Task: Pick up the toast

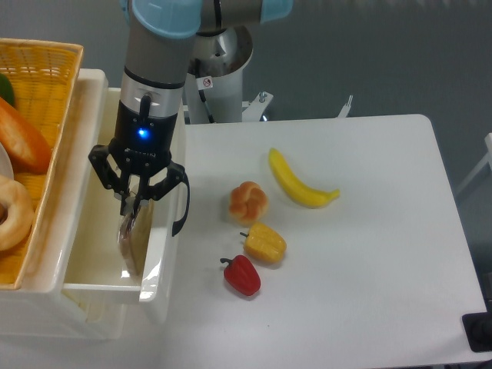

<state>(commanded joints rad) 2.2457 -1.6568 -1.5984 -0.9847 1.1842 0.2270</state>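
1. Grey floor lies behind a white table (369, 231) that carries a banana (296, 181), a small round bun (248, 201), a yellow pepper (265, 242) and a red pepper (242, 275); none of them is in the way.
2. At the table's left edge sits a white bin (157, 261), with a wicker basket (42, 73) of other breads beyond it.
3. Inside the bin, the toast (127, 244) stands on edge in its clear wrap, leaning near the right wall.
4. Over it, the gripper (131, 206) has its jaws clenched on the top of the toast.
5. Judged risks:
   - The jaws may be pinching mostly crinkly plastic, so the slice could slide out or tear free on the lift.
   - A grip so near the top edge lets the slice swing and catch the bin wall just beside it.
   - The outer finger links sit close to the bin rim, so any sideways drift could knock it.
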